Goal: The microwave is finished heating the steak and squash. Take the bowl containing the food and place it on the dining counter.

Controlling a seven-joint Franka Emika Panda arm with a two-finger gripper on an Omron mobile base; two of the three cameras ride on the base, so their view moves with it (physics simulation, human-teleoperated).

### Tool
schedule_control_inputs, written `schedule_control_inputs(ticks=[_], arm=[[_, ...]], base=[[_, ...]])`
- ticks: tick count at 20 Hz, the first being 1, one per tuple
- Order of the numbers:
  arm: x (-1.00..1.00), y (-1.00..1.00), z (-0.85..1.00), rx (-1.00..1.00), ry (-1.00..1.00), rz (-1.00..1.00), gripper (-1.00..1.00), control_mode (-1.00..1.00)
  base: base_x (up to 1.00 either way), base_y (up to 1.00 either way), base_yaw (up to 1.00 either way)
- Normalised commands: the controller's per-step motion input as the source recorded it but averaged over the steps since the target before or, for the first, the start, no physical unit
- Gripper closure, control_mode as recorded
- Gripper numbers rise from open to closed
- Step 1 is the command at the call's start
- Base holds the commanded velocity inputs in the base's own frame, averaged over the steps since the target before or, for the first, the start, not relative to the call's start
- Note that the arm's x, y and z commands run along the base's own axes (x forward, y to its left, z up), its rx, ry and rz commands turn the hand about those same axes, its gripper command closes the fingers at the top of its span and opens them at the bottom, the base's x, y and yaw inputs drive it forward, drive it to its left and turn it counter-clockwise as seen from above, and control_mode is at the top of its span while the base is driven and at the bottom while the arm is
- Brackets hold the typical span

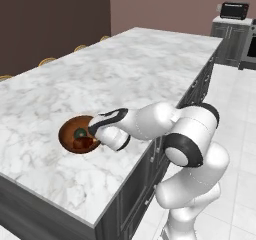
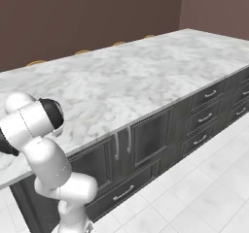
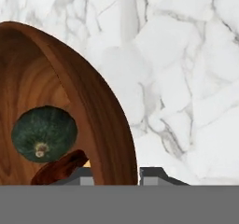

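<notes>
The reddish-brown bowl [image 1: 71,135] is low over the white marble dining counter [image 1: 130,69], near its front edge; I cannot tell if it rests on the slab. The dark green squash [image 3: 44,133] and the brown steak [image 3: 59,168] lie inside the bowl [image 3: 51,73]. My gripper [image 1: 96,134] reaches in from the right and is shut on the bowl's rim. In the hand view the gripper [image 3: 115,175] has one finger inside the wall and one outside. The microwave is out of view.
Wooden stools [image 1: 47,61] line the counter's far edge. A black toaster oven [image 1: 234,10] stands on a grey cabinet at the back right. Dark drawers [image 2: 204,116] front the counter [image 2: 146,76] above the tiled floor.
</notes>
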Motion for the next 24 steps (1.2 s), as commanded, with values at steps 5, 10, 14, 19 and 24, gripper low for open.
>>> schedule_control_inputs(ticks=[5, 10, 14, 19, 24], arm=[[-0.05, -0.01, 0.16, 0.01, 0.00, 0.00, -1.00, -1.00], [-0.54, -0.13, 0.84, 0.05, -0.08, -0.01, -1.00, -1.00], [-0.84, -0.27, 1.00, 0.08, -0.20, 0.00, -1.00, -1.00], [-1.00, -0.31, 1.00, 0.10, -0.27, 0.00, -1.00, -1.00], [-1.00, -0.34, 1.00, 0.10, -0.24, 0.00, -1.00, -1.00]], base=[[0.00, 0.00, 0.00], [0.00, 0.00, 0.00], [0.00, 0.00, 0.00], [0.00, 0.00, 0.00], [0.00, 0.00, 0.00]])
